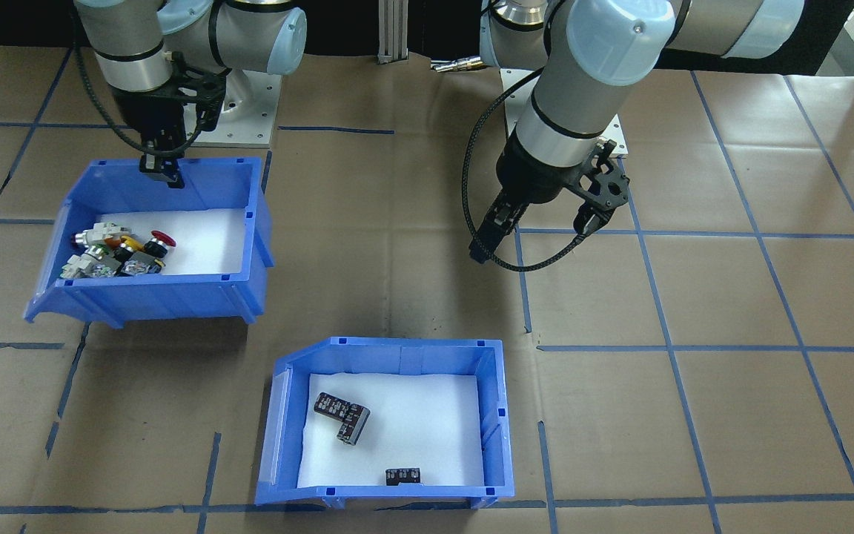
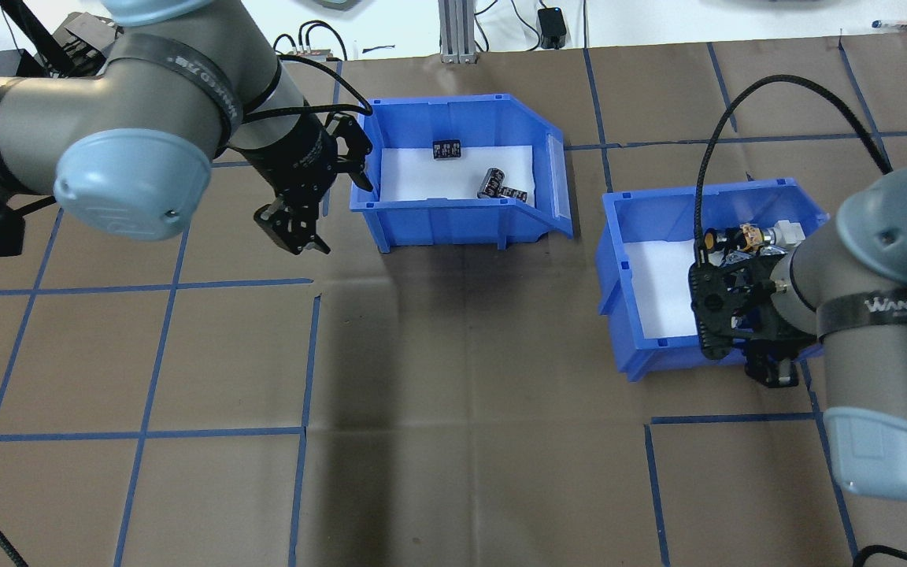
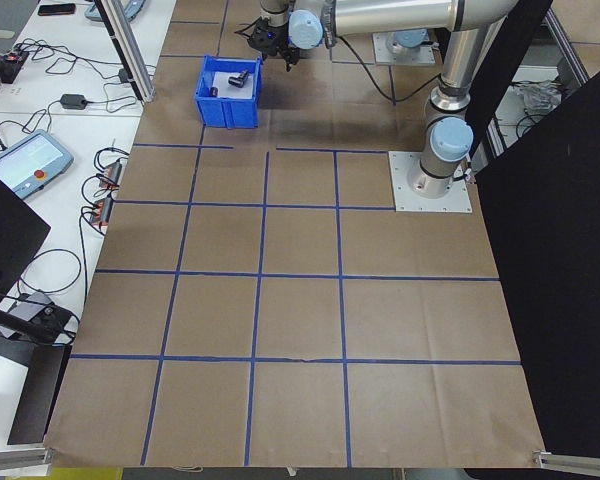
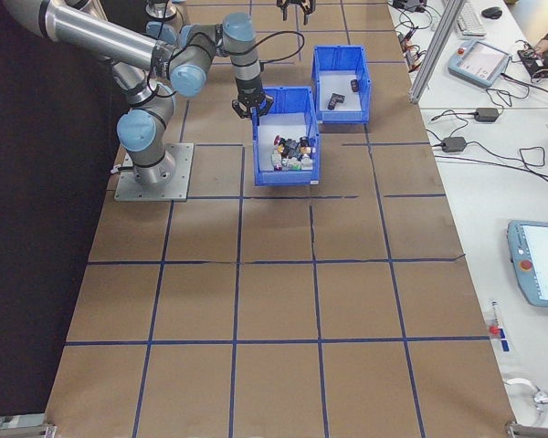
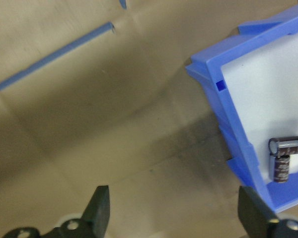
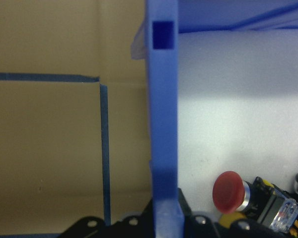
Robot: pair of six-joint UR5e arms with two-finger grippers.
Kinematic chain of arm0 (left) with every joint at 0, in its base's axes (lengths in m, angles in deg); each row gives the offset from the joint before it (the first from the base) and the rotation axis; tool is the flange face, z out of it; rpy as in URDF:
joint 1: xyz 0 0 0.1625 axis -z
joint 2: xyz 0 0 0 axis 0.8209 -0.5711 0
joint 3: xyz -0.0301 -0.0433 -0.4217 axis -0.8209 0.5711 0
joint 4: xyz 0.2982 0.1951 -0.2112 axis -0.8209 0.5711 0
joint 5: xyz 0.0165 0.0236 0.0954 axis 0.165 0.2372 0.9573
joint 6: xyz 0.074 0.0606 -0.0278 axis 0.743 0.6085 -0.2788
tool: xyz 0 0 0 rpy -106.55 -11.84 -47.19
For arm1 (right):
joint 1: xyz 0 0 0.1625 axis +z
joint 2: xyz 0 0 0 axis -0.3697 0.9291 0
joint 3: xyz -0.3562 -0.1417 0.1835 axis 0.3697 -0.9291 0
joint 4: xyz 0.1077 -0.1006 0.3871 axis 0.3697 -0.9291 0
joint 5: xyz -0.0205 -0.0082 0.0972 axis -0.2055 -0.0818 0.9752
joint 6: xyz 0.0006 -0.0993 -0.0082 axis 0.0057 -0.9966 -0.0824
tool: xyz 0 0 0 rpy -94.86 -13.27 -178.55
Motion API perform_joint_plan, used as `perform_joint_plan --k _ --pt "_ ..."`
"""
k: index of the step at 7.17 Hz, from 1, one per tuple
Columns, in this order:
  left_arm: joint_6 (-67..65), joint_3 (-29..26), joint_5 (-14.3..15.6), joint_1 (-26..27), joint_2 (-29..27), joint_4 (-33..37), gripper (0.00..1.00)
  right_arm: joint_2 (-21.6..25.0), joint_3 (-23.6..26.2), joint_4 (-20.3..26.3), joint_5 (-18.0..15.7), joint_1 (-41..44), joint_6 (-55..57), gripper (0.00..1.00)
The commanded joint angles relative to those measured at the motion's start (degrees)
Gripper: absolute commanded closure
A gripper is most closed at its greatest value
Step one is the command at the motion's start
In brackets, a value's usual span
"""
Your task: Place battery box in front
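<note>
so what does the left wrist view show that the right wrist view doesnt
Only the left wrist view shows the battery box with a black cylinder on white foam, and the left gripper open over bare paper beside it. Only the right wrist view shows the switch bin's wall running between the right gripper's fingers, and a red push-button inside. Both show brown paper with blue tape lines.

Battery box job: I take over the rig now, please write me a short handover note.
Left gripper: open, holding nothing, above the table beside the battery box.
Right gripper: at the near wall of the switch bin, straddling it in the right wrist view; grip cannot be confirmed.
Battery box: on the table's far side, beyond the switch bin, holding three small black cylinders.
Done: the box looks placed.
Left: verify position, retract arms.
</note>
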Motion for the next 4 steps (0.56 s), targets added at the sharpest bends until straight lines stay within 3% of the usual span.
perform_joint_plan --k 1,3,4 --pt "21.9 0.7 0.9 -2.2 5.6 8.3 0.01 0.5 1.4 0.0 -0.6 9.6 11.5 1.0" --pt "42.0 0.7 9.6 -5.4 7.4 10.9 0.0 0.1 1.7 -0.1 -0.5 15.9 19.5 1.0" --pt "47.9 0.7 10.1 -5.8 8.7 10.8 0.0 -0.8 1.6 -0.6 -0.6 19.6 23.7 1.0"
